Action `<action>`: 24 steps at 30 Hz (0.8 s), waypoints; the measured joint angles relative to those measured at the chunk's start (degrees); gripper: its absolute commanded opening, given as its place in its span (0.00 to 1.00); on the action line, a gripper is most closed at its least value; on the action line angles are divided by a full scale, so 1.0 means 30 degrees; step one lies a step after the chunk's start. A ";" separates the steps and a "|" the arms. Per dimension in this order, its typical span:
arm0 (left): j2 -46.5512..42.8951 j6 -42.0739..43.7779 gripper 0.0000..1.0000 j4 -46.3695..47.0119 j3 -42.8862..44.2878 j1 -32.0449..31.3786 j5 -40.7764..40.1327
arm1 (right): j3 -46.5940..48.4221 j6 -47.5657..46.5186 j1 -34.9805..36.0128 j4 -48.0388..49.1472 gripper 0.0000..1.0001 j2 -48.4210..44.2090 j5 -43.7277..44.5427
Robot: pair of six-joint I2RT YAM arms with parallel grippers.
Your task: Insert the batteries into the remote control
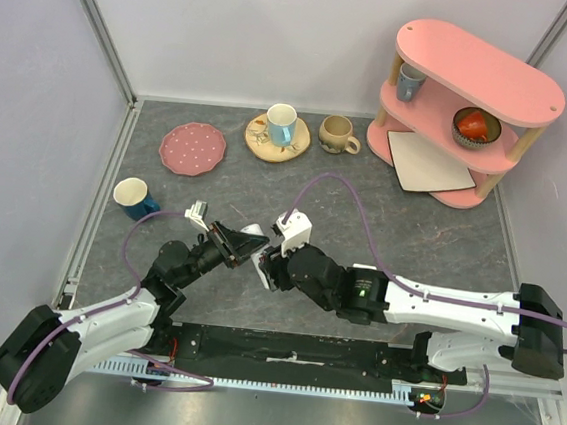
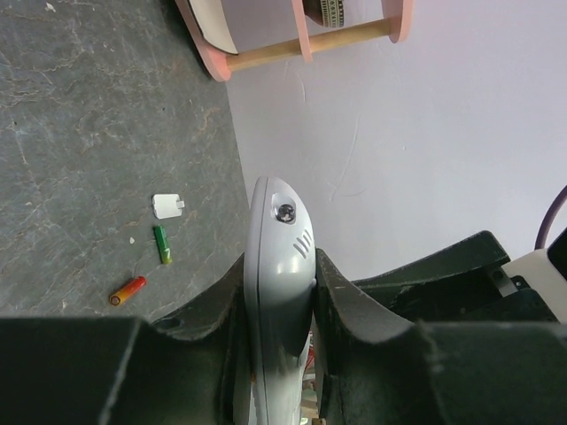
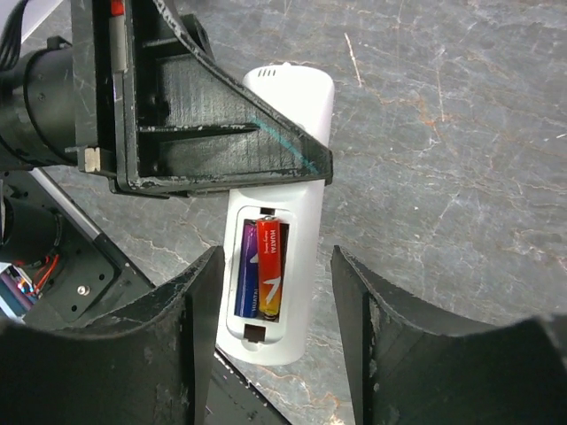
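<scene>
Near the middle of the desk [image 2: 89, 133], the left pincer [image 2: 282, 266] is clamped tight on the remote control [image 3: 306, 212] and holds it off the surface. The right pincer [image 3: 275, 266] stands about half open astride the remote's open compartment, gripping nothing. A blue-purple battery [image 3: 247, 270] and a red-orange battery [image 3: 270, 266] lie side by side in that compartment.

Farther right on the desk lie a loose orange battery [image 2: 128, 289], a green battery [image 2: 162, 244] and a small white tabbed piece [image 2: 166, 205], probably the compartment cover, though the view is too small to be sure. The pink shelf [image 1: 475, 100] stands at the far right.

With no cover on, tilting the remote could tip the batteries out. A finger of the right pincer could also snag one as it moves. Whether each battery faces the right way I cannot tell.
</scene>
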 measured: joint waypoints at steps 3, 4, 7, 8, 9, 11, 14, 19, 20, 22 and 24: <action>-0.0007 0.0000 0.02 0.0160 0.0000 0.0000 -0.0007 | 0.0364 0.0015 -0.0015 -0.0561 0.66 -0.0277 0.0277; 0.0000 0.0000 0.02 0.0219 0.0000 0.0000 -0.0015 | 0.0525 0.0022 -0.0015 -0.0692 0.67 -0.0430 0.0372; 0.0007 0.0000 0.02 0.0357 0.0007 0.0000 -0.0015 | 0.0969 0.0044 -0.0015 -0.0852 0.70 -0.0954 0.0532; 0.0015 0.0000 0.02 0.0364 0.0000 0.0000 -0.0015 | 0.1093 0.0058 -0.0015 -0.0852 0.75 -0.1158 0.0576; 0.0015 0.0000 0.02 0.0364 0.0000 0.0000 -0.0015 | 0.1173 0.0095 -0.0015 -0.0852 0.79 -0.1435 0.0619; 0.0058 0.0007 0.02 0.0379 0.0007 0.0000 -0.0015 | 0.1195 0.0488 -0.0015 -0.0852 0.87 -0.2025 0.0874; 0.0153 0.0160 0.02 0.0357 0.0000 0.0000 -0.0022 | 0.1158 0.1508 -0.0299 -0.0882 0.90 -0.2878 0.0947; 0.0087 0.0750 0.02 0.0335 0.0029 0.0000 -0.0073 | 0.0044 0.4495 -0.3198 -0.0656 0.92 -0.3985 -0.2098; 0.0036 0.0889 0.02 0.0313 0.0066 0.0000 -0.0080 | -0.0262 0.4976 -0.3767 -0.0590 0.93 -0.4000 -0.2790; -0.0066 0.1166 0.02 0.0284 0.0240 0.0000 -0.0087 | -0.0889 0.5821 -0.4510 -0.0539 0.94 -0.3993 -0.4029; -0.0124 0.1384 0.02 0.0306 0.0452 0.0000 -0.0087 | -0.1581 0.6703 -0.4809 -0.0182 0.95 -0.4000 -0.5231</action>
